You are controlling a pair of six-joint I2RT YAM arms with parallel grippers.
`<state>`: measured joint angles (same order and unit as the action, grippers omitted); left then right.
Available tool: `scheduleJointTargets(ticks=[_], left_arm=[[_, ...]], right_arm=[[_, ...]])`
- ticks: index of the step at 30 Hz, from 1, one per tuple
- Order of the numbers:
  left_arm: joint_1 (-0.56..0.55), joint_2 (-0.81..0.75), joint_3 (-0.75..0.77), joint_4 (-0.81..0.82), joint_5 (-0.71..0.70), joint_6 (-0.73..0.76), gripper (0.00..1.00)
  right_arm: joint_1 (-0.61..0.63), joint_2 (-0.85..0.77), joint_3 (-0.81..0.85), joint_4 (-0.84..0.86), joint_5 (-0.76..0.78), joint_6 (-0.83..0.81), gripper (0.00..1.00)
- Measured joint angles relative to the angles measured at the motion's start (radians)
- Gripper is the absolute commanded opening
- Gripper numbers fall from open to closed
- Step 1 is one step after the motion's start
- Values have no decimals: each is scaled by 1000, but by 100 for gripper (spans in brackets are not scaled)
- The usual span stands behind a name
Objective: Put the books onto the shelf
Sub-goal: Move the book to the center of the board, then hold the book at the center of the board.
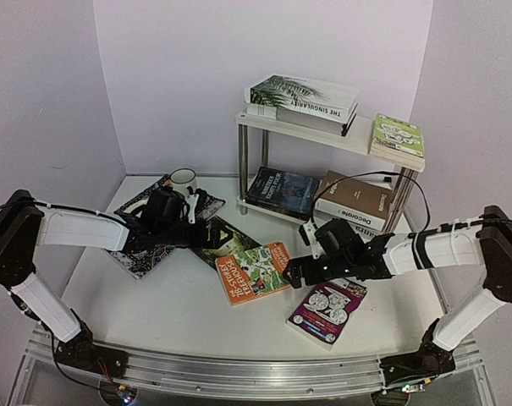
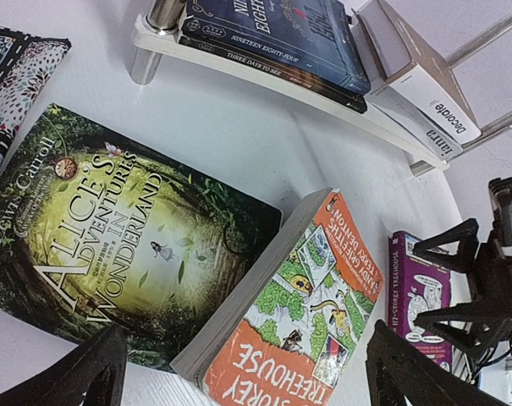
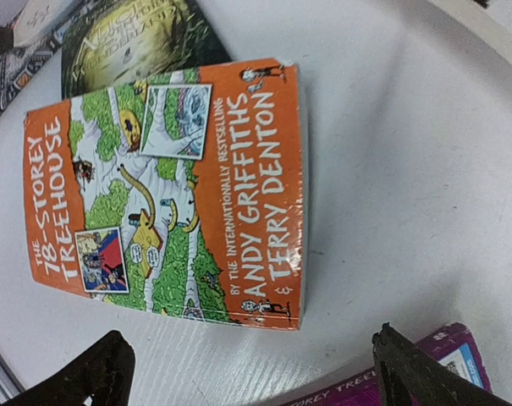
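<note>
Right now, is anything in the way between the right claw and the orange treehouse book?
No, nothing visible is. The right gripper is open and hangs over the orange book, which lies cover up on the table with nothing on top of it. The magenta book lies off to the side, not between them.

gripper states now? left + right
Left gripper: open, holding nothing.
Right gripper: open, holding nothing.
</note>
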<state>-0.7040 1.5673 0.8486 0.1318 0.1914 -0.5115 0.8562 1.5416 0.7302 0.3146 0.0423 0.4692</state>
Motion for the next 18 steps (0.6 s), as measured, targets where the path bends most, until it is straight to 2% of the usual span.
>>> scheduleJointTargets(ticks=[5,10,18], left_arm=[[4,12,15,-2,3,76,100],[37,53,61,0,19,64,100],[63,115,106,-1,86,82,100]], right_arm=[[7,-54,0,-17,17,136,96],[82,-60,-3,-10,51,293,96],[138,-60,-127,172,77,494,96]])
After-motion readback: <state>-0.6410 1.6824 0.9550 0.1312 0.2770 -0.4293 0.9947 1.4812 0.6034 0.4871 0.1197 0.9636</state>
